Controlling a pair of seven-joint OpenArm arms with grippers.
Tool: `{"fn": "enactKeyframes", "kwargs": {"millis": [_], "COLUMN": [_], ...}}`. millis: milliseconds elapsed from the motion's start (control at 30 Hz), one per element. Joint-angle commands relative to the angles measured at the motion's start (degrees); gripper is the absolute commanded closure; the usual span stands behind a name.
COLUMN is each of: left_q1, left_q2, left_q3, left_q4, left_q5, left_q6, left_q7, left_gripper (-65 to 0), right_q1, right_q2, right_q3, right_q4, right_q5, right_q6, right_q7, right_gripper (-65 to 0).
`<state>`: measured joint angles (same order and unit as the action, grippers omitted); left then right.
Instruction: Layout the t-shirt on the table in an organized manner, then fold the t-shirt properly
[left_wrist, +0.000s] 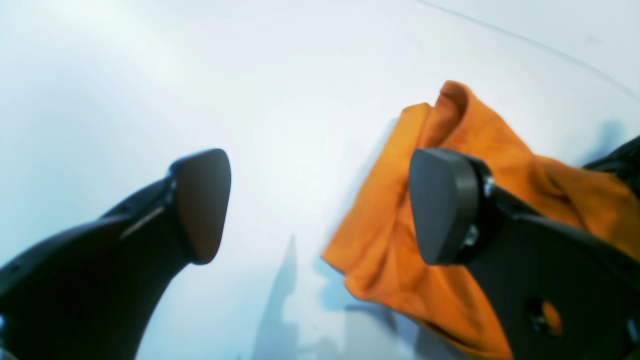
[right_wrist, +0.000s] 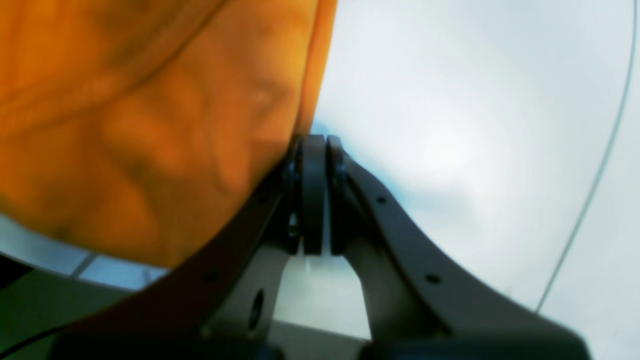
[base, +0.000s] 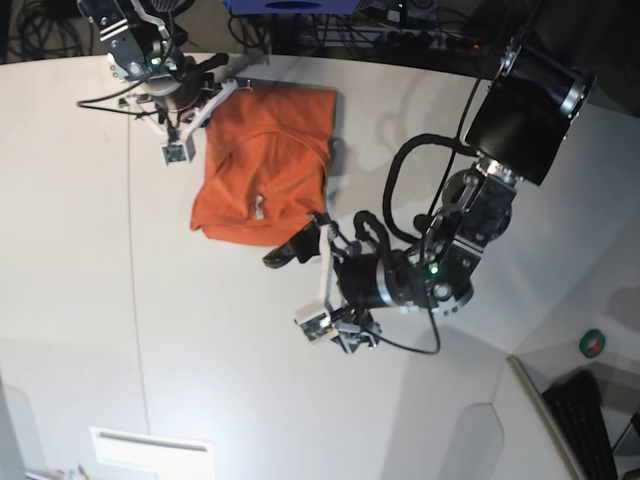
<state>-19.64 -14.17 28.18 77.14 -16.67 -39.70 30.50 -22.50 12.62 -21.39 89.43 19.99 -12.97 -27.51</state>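
Base view shows us one t-shirt (base: 268, 170), bright orange, lying folded on the far left part of the white table (base: 120, 330). Its long axis runs roughly near to far, and a small white tag (base: 259, 207) shows close to its near edge. We count two arms. A thin dark seam line (base: 133, 290) runs near to far on the left. A dark keyboard (base: 590, 425) and a small round green thing (base: 592, 343) sit at the near right corner, off the tabletop. Cables crowd the far edge.

Our left gripper (left_wrist: 320, 205) stands with jaws wide apart at the shirt's near edge, holding nothing. Our right gripper (right_wrist: 315, 145) is pressed together at the shirt's far left corner; whether cloth is pinched, we cannot tell.
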Motion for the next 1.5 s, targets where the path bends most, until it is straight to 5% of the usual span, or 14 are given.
{"fn": "enactKeyframes", "kwargs": {"millis": [0,100,267,500,667,867,1100,1467], "left_q1": [0.78,8.78,22.32,34.98,41.40,42.98,44.12,45.18], "left_q2": [-1.69,-4.07,-5.39,-5.03,-3.45,-3.80,-3.80,-3.63], "left_q3": [-2.38,-9.50,-23.39,-30.87,-36.76,-42.12,-44.67,-45.28], "left_q4": [2.55,6.42,8.88,10.55,8.97,8.26,8.26,8.88], "left_q5": [-0.70,-0.78,-0.78,-0.87,-3.42,-10.81,-11.07,-11.25], "left_q6": [-0.30,-0.30,-0.30,-0.30,-0.30,-0.30,-0.30,-0.30], "left_q7": [-0.83,-1.01,-1.27,-1.62,-10.94,-10.24,-10.33,-10.33], "left_gripper": [-52.0,-40.0,0.0,0.0,0.0,0.0,0.0,0.0], "right_q1": [-0.22,-0.22,-2.69,-8.05,-8.75,-3.56,-1.98,-7.43], "right_q2": [0.43,0.87,1.49,1.75,1.84,1.49,1.66,1.84], "right_q3": [-0.02,1.30,7.28,8.42,4.64,-0.90,-0.81,-1.78], "right_q4": [1.08,1.08,2.66,14.44,20.33,13.74,5.39,15.67], "right_q5": [0.54,0.54,0.54,0.45,0.45,0.45,0.54,0.45], "right_q6": [0.44,0.44,0.44,0.80,0.88,0.88,0.88,0.88], "right_q7": [-0.41,-0.41,-0.23,-0.14,-0.14,-0.14,3.64,4.78], "right_gripper": [0.0,0.0,0.0,0.0,0.0,0.0,0.0,0.0]}}
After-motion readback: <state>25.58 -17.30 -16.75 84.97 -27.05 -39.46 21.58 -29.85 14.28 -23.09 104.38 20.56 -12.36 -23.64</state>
